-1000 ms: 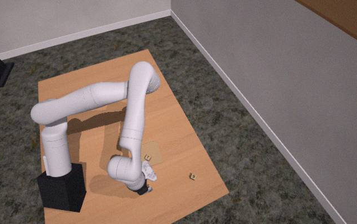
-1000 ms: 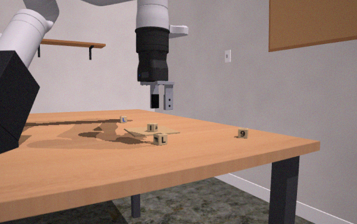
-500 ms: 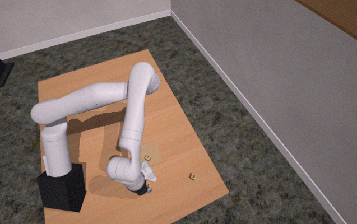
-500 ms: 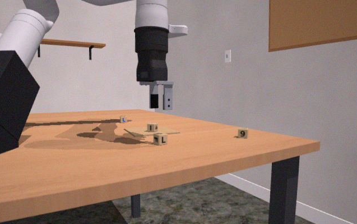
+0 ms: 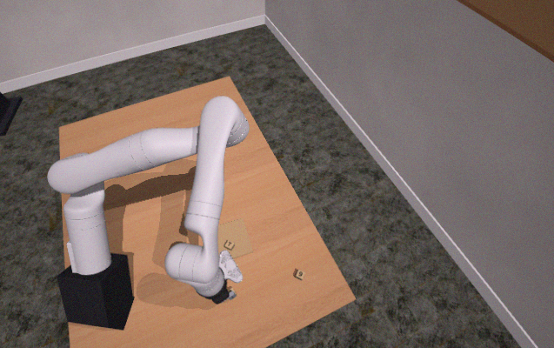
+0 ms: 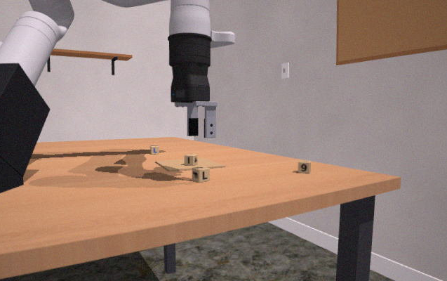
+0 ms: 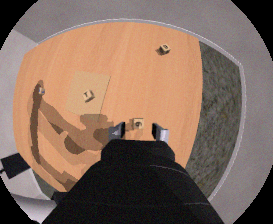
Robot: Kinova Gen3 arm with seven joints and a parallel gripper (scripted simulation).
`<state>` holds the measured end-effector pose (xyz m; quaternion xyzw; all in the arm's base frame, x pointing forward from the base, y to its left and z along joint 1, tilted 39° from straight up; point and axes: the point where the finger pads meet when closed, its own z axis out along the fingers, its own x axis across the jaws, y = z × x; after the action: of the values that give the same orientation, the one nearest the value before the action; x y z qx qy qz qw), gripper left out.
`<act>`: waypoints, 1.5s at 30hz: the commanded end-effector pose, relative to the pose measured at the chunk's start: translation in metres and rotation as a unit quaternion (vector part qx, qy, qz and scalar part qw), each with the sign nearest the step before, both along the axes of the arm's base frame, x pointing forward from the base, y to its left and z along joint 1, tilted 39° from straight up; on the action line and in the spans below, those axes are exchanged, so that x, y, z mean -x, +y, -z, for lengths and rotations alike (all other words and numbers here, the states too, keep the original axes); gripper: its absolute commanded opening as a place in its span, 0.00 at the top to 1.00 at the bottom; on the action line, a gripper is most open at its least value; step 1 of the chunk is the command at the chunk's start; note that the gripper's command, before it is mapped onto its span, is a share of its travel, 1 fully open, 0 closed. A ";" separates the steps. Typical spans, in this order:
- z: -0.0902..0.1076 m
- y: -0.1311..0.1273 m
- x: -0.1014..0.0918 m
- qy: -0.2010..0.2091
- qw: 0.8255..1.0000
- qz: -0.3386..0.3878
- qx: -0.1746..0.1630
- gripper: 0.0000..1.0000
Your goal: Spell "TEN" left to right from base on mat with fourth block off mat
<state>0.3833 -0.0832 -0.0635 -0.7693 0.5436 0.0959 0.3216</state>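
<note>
My gripper (image 6: 201, 135) (image 7: 138, 128) is open and empty, high above the table, fingers pointing down. Below it, between the fingers in the wrist view, a block (image 6: 201, 175) (image 7: 138, 123) lies off the mat; a side shows L, its top mark is unclear. The tan mat (image 5: 243, 235) (image 6: 212, 164) (image 7: 99, 82) lies flat. On it sits the T block (image 5: 229, 244) (image 6: 190, 160) (image 7: 88, 95), turned at an angle. A block with 9 on a side (image 5: 299, 274) (image 6: 304, 167) (image 7: 164, 49) lies off the mat. A block with a blue L on a side (image 6: 154, 149) (image 7: 41, 91) lies beyond the mat, in shadow.
The black robot base (image 5: 94, 296) (image 6: 5, 123) stands at one side of the table (image 5: 272, 209) (image 6: 114, 211). The arm hides part of the mat and the blue-L block in the top view. The 9 block lies toward the table's far corner.
</note>
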 end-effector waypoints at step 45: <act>0.026 0.020 -0.006 -0.001 1.000 0.001 0.001 0.00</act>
<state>0.3903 -0.0650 -0.0878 -0.7693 0.5438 0.0934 0.3221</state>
